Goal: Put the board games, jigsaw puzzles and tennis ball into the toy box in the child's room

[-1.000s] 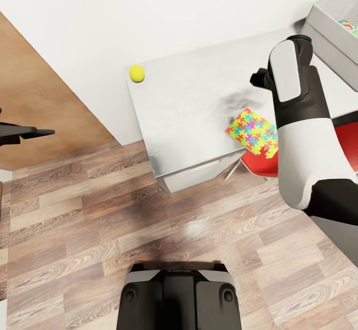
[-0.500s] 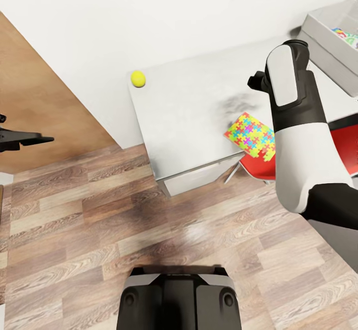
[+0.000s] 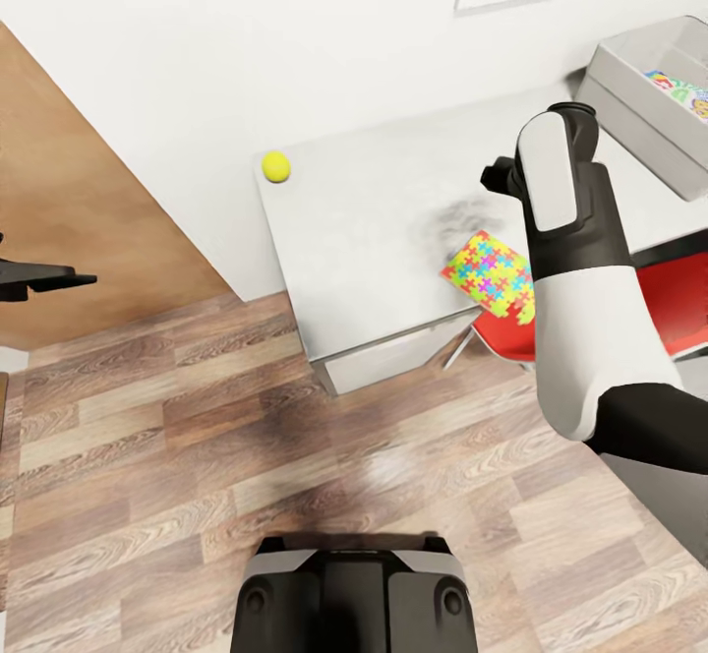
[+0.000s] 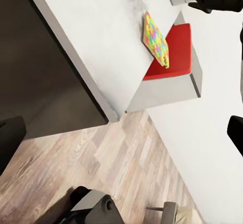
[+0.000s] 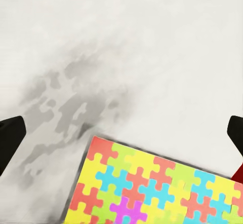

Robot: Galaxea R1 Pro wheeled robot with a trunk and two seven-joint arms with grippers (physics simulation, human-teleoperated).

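Your widest surface is the wood-grain plank floor (image 3: 197,456), brown and streaky, running up to a plain white wall (image 3: 246,33). Against that wall stands the table (image 3: 364,230), a pale rectangular slab with a matte, faintly mottled top and a grey smudge near its middle. At its far right end sits the toy box (image 3: 629,107), a grey open-topped bin with a colourful flat item inside it. A red chair seat (image 3: 678,304) is tucked at the table's near edge.

Your right arm (image 3: 575,269), smooth white shell over black joints, reaches over the table. The jigsaw puzzle (image 3: 492,274), a flat rectangular box printed with bright interlocking pieces, lies on the table's near edge, partly overhanging above the red seat. The tennis ball (image 3: 275,166), small, round and yellow, rests near the table's far left corner, well apart from the puzzle.

The right wrist view gives you what the head camera cannot: the right gripper (image 5: 121,133) is spread wide, its dark fingertips (image 5: 10,133) at both edges, hovering above the tabletop just beside the puzzle's corner. The left wrist view shows the table from the side, the puzzle's overhanging edge and the red seat beneath. Your left gripper (image 3: 49,279) is a dark shape at the left edge of the head view; you cannot tell how its jaws stand.
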